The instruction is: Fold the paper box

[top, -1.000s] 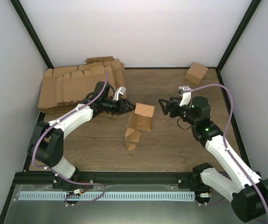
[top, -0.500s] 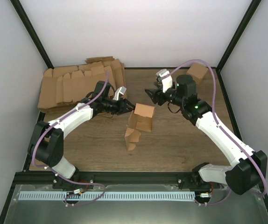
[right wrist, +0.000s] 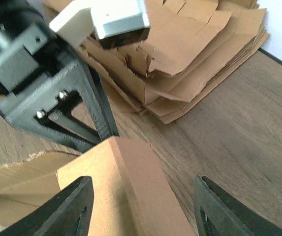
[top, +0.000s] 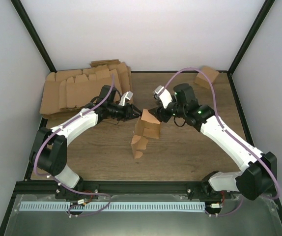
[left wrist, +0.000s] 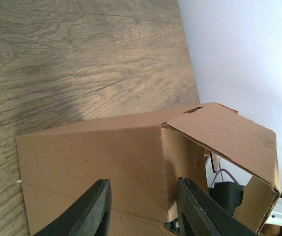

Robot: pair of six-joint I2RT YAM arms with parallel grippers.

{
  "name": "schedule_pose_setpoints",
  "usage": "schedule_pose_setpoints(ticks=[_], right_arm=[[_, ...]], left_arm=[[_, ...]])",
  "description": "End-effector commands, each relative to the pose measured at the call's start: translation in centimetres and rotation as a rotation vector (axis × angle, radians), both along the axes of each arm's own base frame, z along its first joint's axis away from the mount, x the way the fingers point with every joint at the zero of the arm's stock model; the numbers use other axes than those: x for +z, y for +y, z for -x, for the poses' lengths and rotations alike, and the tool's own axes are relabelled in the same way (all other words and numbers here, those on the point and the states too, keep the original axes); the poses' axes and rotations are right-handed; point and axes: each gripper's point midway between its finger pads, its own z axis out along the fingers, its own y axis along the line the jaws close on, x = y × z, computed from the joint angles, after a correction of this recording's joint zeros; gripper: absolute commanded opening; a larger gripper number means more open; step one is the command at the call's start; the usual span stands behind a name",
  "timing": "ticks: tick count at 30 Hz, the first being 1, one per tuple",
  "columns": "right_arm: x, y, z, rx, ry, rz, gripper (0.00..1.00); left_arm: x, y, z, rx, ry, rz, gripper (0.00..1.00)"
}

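The paper box [top: 146,129] is a brown oblong carton standing tilted mid-table, its lower flaps loose. My left gripper [top: 135,114] reaches in from the left and is shut on the carton's upper left wall. In the left wrist view that brown wall [left wrist: 106,152] fills the space between the two black fingers [left wrist: 94,214], and an open top flap [left wrist: 229,137] hangs to the right. My right gripper [top: 155,110] hovers open at the carton's top right corner. In the right wrist view its jaws straddle that corner [right wrist: 131,196], and the left gripper's finger [right wrist: 99,110] touches the far edge.
A thick pile of flat brown blanks [top: 82,86] lies at the back left, also seen in the right wrist view [right wrist: 190,44]. A small cube-like carton [top: 206,76] sits at the back right corner. White walls and black frame bars close in the wooden table [top: 190,162].
My right arm swung from the right side round the back and came in over the carton's top corner, its jaws narrowing a little. The left gripper and the carton stayed put.
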Motion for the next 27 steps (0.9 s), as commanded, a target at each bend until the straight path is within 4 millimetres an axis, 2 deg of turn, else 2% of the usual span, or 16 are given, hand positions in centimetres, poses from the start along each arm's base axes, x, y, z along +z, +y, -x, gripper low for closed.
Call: schedule_pose_setpoints(ticks=[1,6,12,18,23,27], right_arm=[[-1.4,0.4,0.3,0.024,0.035,0.056,0.56],[-3.6,1.1,1.2,0.043,0.033,0.131,0.55],[-4.5,0.7,1.2,0.015,0.008,0.192,0.52],[-6.3,1.5,2.5,0.052,-0.061,0.305,0.47],[-7.2,1.2,2.0,0.019,-0.090,0.358,0.44],[-7.2,1.2,1.6,-0.003,-0.139,0.377,0.43]], left_arm=[[0.7,-0.4,0.0,-0.026,-0.026,0.011,0.39],[0.7,-0.4,0.0,-0.023,-0.025,0.008,0.39],[0.7,-0.4,-0.1,-0.021,-0.027,0.008,0.39],[0.9,-0.4,-0.2,-0.015,-0.032,0.011,0.39],[1.6,-0.2,-0.2,-0.005,-0.045,0.012,0.40],[3.0,0.3,-0.1,0.016,-0.090,0.013,0.43]])
